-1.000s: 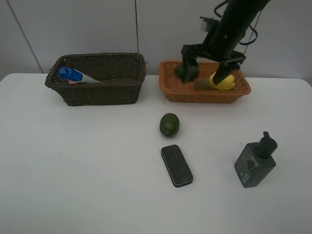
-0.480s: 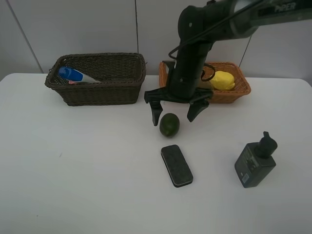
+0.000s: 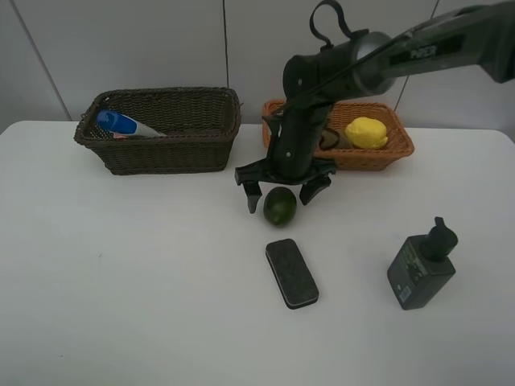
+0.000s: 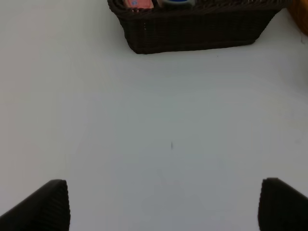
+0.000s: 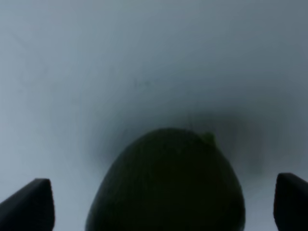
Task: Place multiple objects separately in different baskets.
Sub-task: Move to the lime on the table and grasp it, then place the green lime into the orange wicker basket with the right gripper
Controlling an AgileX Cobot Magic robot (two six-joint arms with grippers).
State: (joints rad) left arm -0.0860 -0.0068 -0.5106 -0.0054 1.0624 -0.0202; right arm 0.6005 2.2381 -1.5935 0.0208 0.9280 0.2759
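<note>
The green lime (image 3: 279,207) lies on the white table in front of the light orange-tan basket (image 3: 283,149). My right gripper (image 3: 280,195) is open and low, one finger on each side of the lime, which fills the right wrist view (image 5: 168,183). The yellow lemon (image 3: 366,133) lies in the tan basket; something brown beside it is mostly hidden by my arm. The dark brown basket (image 3: 161,149) holds the white blue-capped bottle (image 3: 121,123). The black eraser (image 3: 291,273) and the dark-green pump bottle (image 3: 422,265) lie on the table. My left gripper (image 4: 163,211) is open and empty above bare table.
The left wrist view shows the dark basket (image 4: 192,29) ahead, with the pink bottle (image 4: 139,4) and a blue cap (image 4: 175,2) at its rim. The table's back edge meets a grey wall behind both baskets.
My right gripper has left the tan basket, come forward and left over the table, and dropped around the lime. The dark fruit it was at in the basket stayed there.
</note>
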